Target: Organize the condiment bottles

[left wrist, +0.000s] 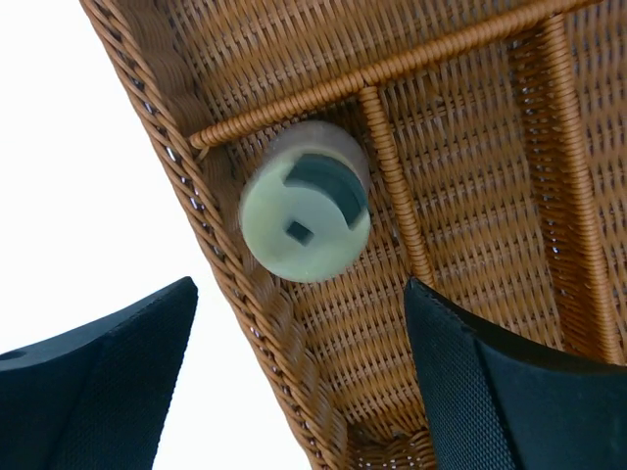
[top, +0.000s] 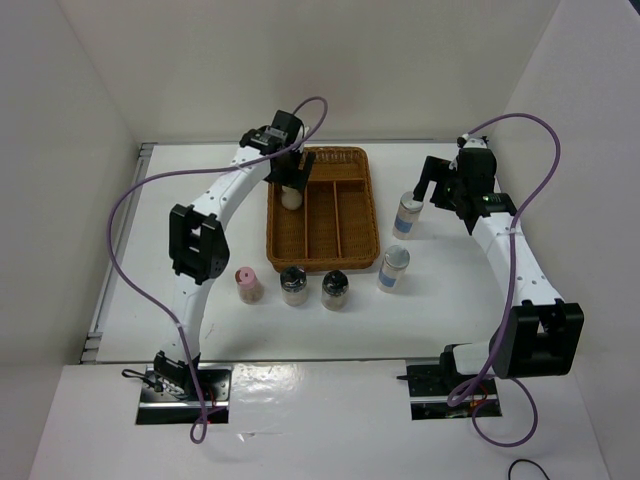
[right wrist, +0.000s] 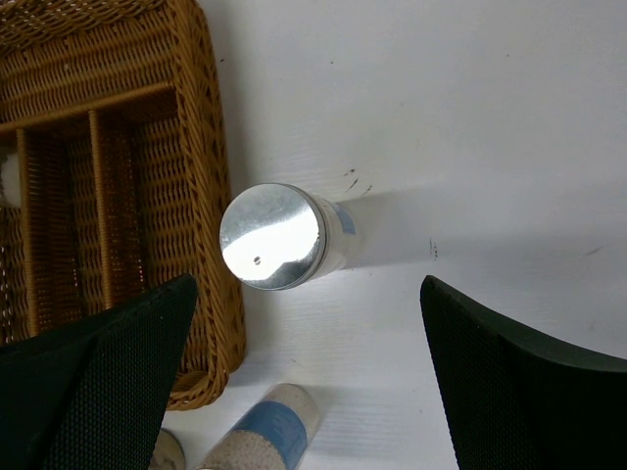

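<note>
The pale yellow-capped jar point(left wrist: 306, 215) stands in the left compartment of the wicker tray point(top: 352, 160), against its outer wall. My left gripper point(left wrist: 299, 377) hangs open above it, the jar point(top: 291, 197) lying beyond the fingertips and free of them. In front of the tray stand a pink-capped jar point(top: 247, 285) and two black-capped jars point(top: 293, 285) point(top: 334, 290). A grey-capped, blue-labelled jar point(right wrist: 274, 237) stands by the tray's right side, with my right gripper point(right wrist: 309, 382) open above it and touching nothing. The second grey-capped jar point(right wrist: 265, 436) stands nearer me.
The tray point(right wrist: 206, 196) has a cross compartment at the back and long compartments running front to back. White walls close in the table on the left, back and right. The purple cables arch over both arms.
</note>
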`<state>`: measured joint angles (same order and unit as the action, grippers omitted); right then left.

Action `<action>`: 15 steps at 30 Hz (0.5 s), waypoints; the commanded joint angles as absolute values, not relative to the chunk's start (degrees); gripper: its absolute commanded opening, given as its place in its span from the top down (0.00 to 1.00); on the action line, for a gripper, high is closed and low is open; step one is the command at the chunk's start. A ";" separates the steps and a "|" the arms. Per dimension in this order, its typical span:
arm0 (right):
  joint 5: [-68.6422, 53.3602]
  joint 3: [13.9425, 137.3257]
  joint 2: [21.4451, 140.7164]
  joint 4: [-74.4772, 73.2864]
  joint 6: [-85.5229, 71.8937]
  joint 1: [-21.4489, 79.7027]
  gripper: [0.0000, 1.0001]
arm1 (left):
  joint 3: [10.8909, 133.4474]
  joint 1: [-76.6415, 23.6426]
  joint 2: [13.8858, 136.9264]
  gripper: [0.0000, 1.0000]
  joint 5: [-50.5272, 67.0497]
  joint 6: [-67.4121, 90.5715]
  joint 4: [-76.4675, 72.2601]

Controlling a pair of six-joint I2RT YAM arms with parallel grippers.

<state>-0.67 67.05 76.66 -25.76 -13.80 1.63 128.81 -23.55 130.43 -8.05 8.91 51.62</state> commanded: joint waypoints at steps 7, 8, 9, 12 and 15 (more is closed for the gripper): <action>-0.44 67.68 74.53 -24.08 -13.54 2.02 0.01 | 127.73 -23.82 116.74 0.02 -7.73 8.26 55.37; -0.44 67.68 74.53 -24.08 -13.54 2.02 0.01 | 125.27 -23.82 114.54 0.01 -7.73 8.87 55.37; 0.08 67.68 74.53 -24.60 -13.54 2.02 0.01 | 119.76 -23.82 110.08 0.01 -9.21 8.88 55.37; 0.09 67.15 73.92 -24.61 -13.54 2.02 0.01 | 107.03 -23.82 99.96 0.01 -9.76 11.59 54.67; 0.09 66.62 73.30 -24.61 -14.06 2.55 0.01 | 97.59 -23.82 90.37 0.01 -7.48 14.85 53.09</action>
<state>-0.45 66.98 75.96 -25.82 -13.85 1.85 103.50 -23.55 96.66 -8.69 11.22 53.74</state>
